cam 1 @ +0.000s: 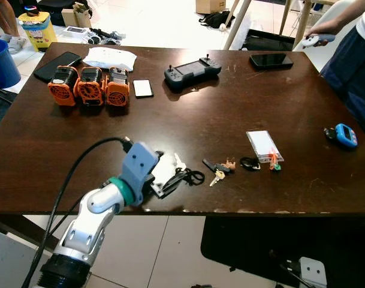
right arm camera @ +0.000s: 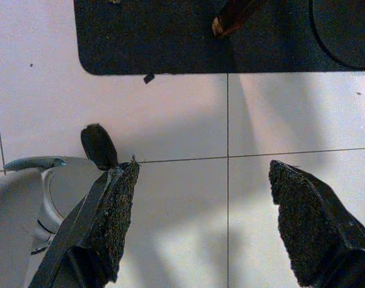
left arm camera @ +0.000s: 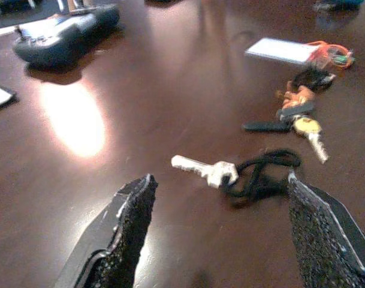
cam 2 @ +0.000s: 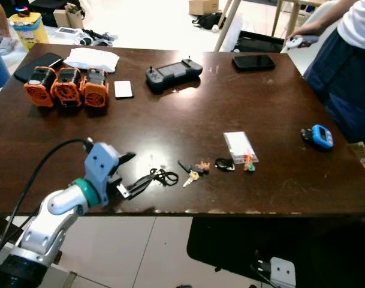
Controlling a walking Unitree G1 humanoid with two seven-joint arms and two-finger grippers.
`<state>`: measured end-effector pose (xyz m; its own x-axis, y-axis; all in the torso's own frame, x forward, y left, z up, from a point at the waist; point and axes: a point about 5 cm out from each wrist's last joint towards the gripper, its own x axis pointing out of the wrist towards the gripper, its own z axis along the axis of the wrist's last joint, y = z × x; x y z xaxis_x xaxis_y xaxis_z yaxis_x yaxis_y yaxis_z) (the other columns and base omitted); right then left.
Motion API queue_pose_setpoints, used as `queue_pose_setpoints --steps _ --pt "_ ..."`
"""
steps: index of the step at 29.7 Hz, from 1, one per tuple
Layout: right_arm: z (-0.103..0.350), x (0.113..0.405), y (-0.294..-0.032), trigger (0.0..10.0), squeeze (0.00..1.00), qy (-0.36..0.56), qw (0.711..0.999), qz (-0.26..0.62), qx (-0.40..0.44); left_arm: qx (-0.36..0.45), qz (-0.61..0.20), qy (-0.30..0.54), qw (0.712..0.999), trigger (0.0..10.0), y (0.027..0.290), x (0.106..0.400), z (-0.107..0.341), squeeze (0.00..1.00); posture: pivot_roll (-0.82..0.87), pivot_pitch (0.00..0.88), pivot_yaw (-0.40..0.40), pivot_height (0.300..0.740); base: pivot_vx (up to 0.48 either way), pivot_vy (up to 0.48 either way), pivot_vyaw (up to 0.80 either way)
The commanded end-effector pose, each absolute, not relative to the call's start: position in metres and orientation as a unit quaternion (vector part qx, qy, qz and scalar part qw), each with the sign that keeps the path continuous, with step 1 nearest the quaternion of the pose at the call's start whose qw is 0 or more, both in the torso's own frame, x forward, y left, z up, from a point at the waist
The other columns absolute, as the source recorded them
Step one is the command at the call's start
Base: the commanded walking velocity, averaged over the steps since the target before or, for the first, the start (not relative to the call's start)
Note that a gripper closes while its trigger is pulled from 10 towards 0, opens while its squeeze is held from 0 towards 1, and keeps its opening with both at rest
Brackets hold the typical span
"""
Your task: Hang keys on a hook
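Left gripper (left arm camera: 218, 231) jaws wide, low over table (cam 1: 188, 114), by silver key (left arm camera: 201, 169) w/ black cord (left arm camera: 263, 177).

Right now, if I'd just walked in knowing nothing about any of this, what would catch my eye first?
Probably the silver left arm reaching over the near edge of the dark wooden table, its left gripper open above and short of a silver key on a black cord. Next, the three orange battery packs in a row at the table's far left. A person stands at the far right corner, holding a controller.
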<state>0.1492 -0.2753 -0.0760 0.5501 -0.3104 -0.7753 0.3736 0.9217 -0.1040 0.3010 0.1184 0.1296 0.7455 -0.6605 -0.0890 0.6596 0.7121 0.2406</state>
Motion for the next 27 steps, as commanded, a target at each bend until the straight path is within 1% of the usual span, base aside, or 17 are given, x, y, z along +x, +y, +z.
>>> queue_pose_setpoints --steps 1,2,3,5,8,9,11,12,14,15,16,17,18,20,24,27 --pt "-0.079 0.14 -0.276 10.0 0.0 0.448 0.871 -0.199 0.036 0.146 -0.35 0.021 0.925 10.0 0.12 0.298 0.12 0.0 0.01 0.07 0.042 0.74 0.0 0.0 0.0" --pt "-0.079 0.14 -0.276 10.0 0.0 0.448 0.871 -0.199 0.036 0.146 -0.35 0.021 0.925 10.0 0.12 0.298 0.12 0.0 0.01 0.07 0.042 0.74 0.0 0.0 0.0" --pt "-0.08 0.139 -0.277 10.0 0.0 0.451 0.87 -0.198 0.032 0.153 -0.375 0.043 0.913 10.0 0.122 0.286 0.113 0.0 0.02 0.077 0.038 0.74 0.0 0.0 0.0" --pt "-0.08 0.138 -0.277 10.0 0.0 0.451 0.87 -0.198 0.031 0.151 -0.387 0.049 0.908 10.0 0.121 0.282 0.111 0.0 0.02 0.077 0.038 0.74 0.0 0.0 0.0" --pt "-0.08 0.138 -0.277 10.0 0.0 0.452 0.869 -0.197 0.03 0.147 -0.391 0.051 0.907 10.0 0.121 0.28 0.111 0.0 0.02 0.08 0.038 0.74 0.0 0.0 0.0" --pt "-0.08 0.138 -0.277 10.0 0.0 0.453 0.869 -0.196 0.029 0.133 -0.38 0.05 0.914 10.0 0.118 0.282 0.112 0.0 0.02 0.089 0.039 0.74 0.0 0.0 0.0" --pt "-0.08 0.138 -0.277 10.0 0.0 0.453 0.869 -0.196 0.029 0.133 -0.38 0.05 0.914 10.0 0.118 0.282 0.112 0.0 0.02 0.089 0.039 0.74 0.0 0.0 0.0" --pt "-0.08 0.138 -0.277 10.0 0.0 0.454 0.869 -0.196 0.027 0.116 -0.369 0.047 0.921 10.0 0.115 0.284 0.114 0.0 0.02 0.09 0.039 0.74 0.0 0.0 0.0" --pt "-0.08 0.138 -0.277 10.0 0.0 0.454 0.869 -0.196 0.027 0.116 -0.369 0.047 0.921 10.0 0.115 0.284 0.114 0.0 0.02 0.09 0.039 0.74 0.0 0.0 0.0" --pt "-0.08 0.137 -0.277 10.0 0.0 0.454 0.869 -0.195 0.026 0.094 -0.35 0.042 0.931 10.0 0.111 0.288 0.116 0.0 0.02 0.097 0.041 0.74 0.0 0.0 0.0" --pt "-0.08 0.137 -0.277 10.0 0.0 0.454 0.869 -0.195 0.026 0.094 -0.35 0.042 0.931 10.0 0.111 0.288 0.116 0.0 0.02 0.097 0.041 0.74 0.0 0.0 0.0" --pt "-0.081 0.137 -0.277 10.0 0.0 0.455 0.869 -0.194 0.025 0.067 -0.321 0.039 0.944 10.0 0.106 0.294 0.115 0.0 0.02 0.104 0.044 0.74 0.0 0.0 0.0" --pt "-0.081 0.137 -0.277 10.0 0.0 0.455 0.869 -0.194 0.025 0.067 -0.321 0.039 0.944 10.0 0.106 0.294 0.115 0.0 0.02 0.104 0.044 0.74 0.0 0.0 0.0" --pt "-0.081 0.137 -0.276 10.0 0.0 0.456 0.869 -0.19 0.02 0.017 -0.268 0.043 0.962 10.0 0.095 0.306 0.112 0.0 0.02 0.125 0.04 0.74 0.0 0.0 0.0" --pt "-0.081 0.136 -0.276 10.0 0.0 0.457 0.869 -0.186 0.017 0.007 -0.25 0.048 0.967 10.0 0.087 0.31 0.11 0.0 0.02 0.134 0.039 0.74 0.0 0.0 0.0" --pt "-0.082 0.135 -0.275 10.0 0.0 0.46 0.869 -0.182 0.012 0.033 -0.274 0.054 0.96 10.0 0.073 0.305 0.105 0.0 0.01 0.147 0.042 0.74 0.0 0.0 0.0"
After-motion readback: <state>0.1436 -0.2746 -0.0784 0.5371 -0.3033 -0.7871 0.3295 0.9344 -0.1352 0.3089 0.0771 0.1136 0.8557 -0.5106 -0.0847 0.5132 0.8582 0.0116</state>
